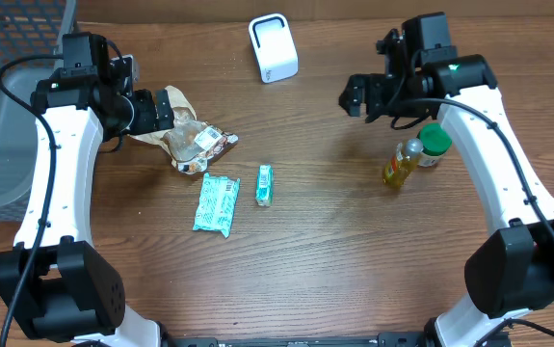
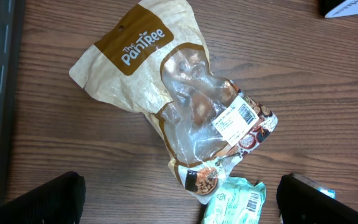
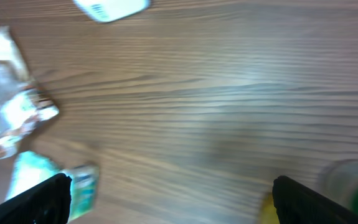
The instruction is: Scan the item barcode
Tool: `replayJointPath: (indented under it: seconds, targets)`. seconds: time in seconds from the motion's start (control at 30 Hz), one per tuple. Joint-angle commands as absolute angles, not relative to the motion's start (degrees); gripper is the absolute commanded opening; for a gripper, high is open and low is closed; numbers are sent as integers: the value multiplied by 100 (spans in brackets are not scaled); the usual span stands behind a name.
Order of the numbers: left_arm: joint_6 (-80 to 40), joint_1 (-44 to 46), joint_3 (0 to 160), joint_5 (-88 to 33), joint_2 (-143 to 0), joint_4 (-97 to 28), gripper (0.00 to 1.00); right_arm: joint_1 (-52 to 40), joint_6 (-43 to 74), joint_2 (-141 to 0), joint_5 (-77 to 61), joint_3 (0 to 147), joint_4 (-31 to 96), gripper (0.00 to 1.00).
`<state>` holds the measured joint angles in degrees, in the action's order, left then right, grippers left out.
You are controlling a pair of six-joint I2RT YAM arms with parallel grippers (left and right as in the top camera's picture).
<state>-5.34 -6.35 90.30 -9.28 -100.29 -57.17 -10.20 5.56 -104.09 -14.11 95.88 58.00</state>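
A white barcode scanner [image 1: 273,46] stands at the back middle of the table. A tan and clear snack bag [image 1: 188,137] lies at the left, its white barcode label [image 2: 233,118] facing up. My left gripper [image 1: 164,109] hovers over that bag, open and empty, its fingertips wide apart [image 2: 182,202]. My right gripper [image 1: 356,95] hangs open and empty above bare wood [image 3: 172,202], left of a yellow bottle [image 1: 402,162] and a green-lidded jar [image 1: 434,145]. The right wrist view is blurred.
A teal packet [image 1: 217,203] and a small teal box [image 1: 264,184] lie in the middle, just below the snack bag. A grey mesh basket [image 1: 7,96] stands at the far left edge.
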Motion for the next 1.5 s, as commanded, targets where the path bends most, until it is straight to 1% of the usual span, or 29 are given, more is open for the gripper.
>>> replayJointPath:
  seconds: [0.0, 0.23, 0.5, 0.7, 0.83, 0.97, 1.2, 1.3, 1.4, 1.47]
  targets:
    - [-362, -582, 9041, -993, -10007, -5706, 99, -1352, 775, -10438, -1979, 9507, 5749, 100]
    - [-364, -582, 9041, -993, -10007, -5706, 100, -2196, 873, -10464, -1841, 9474, 5618, 100]
    - [-364, -582, 9041, -993, -10007, -5706, 100, -3363, 2290, -10554, 1, 9376, 5363, 100]
    - [-364, -582, 9041, -993, -10007, -5706, 99, -4005, 2423, -10696, 213, 9371, 5103, 100]
    - [-364, -582, 9041, -993, -10007, -5706, 100, -4147, 2482, -10709, 272, 9371, 4941, 100]
    - [-362, -582, 9041, -993, -10007, -5706, 100, -4145, 2884, -10731, 978, 9369, 4971, 100]
    - [-364, -582, 9041, -993, -10007, -5706, 100, -4145, 3046, -10753, 1354, 9369, 4974, 100]
    - [-362, -582, 9041, -993, -10007, -5706, 100, -4145, 3046, -10753, 1234, 9369, 4978, 100]
    - [-362, -582, 9041, -993, -10007, -5706, 99, -4145, 3041, -10753, 604, 9369, 5009, 100]
    - [-364, -582, 9041, -993, -10007, -5706, 99, -4145, 3044, -10753, 425, 9369, 5116, 100]
